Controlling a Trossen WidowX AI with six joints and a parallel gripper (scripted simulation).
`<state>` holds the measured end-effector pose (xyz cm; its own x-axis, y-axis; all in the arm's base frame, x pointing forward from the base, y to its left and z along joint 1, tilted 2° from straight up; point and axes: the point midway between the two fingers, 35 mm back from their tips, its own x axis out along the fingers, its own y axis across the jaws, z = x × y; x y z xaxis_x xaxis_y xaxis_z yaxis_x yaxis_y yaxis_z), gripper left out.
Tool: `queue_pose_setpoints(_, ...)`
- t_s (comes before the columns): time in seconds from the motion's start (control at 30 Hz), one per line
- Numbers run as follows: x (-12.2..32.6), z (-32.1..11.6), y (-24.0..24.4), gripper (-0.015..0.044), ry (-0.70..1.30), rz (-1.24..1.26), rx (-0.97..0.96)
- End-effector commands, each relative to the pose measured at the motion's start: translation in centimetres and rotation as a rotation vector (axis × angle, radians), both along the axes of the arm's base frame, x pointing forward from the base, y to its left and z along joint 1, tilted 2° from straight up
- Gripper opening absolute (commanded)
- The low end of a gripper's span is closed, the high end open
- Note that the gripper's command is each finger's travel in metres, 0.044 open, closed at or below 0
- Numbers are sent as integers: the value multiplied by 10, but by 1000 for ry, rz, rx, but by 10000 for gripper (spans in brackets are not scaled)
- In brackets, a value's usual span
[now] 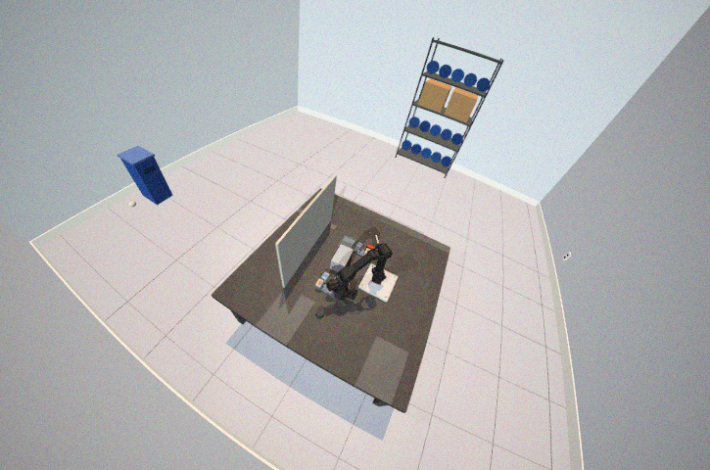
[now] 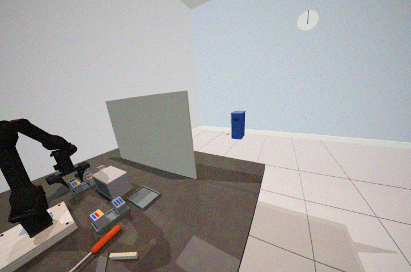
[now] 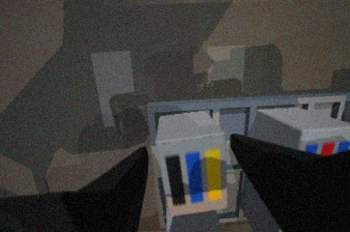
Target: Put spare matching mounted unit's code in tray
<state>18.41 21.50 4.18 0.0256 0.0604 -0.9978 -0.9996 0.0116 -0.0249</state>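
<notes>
My gripper is open, its fingertips low over the far rack. In the wrist view the fingers stand left and right of a grey spare with black, blue and yellow bars, which sits in the rack. A spare with blue, red and blue bars sits to its right, partly behind the right finger. A near rack holds a blue-red-yellow spare and an all-blue one. The shallow grey tray is empty. I cannot tell the mounted unit's code.
A large grey box stands between the two racks. An upright panel stands behind it. An orange-handled screwdriver and a pale bar lie in front of the near rack.
</notes>
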Motion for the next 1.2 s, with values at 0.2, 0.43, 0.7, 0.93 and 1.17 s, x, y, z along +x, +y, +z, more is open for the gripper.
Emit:
queue_pose_setpoints(0.2,-1,-3,-1,300,3,-2,-8)
queue_pose_setpoints(0.43,-1,-1,-1,162,3,0,-4)
queue_pose_setpoints(0.7,-1,-1,-1,70,3,0,-4)
queue_pose_setpoints(0.93,-1,-1,-1,0,3,0,-4)
queue_pose_setpoints(1.17,0,13,0,0,3,0,-4)
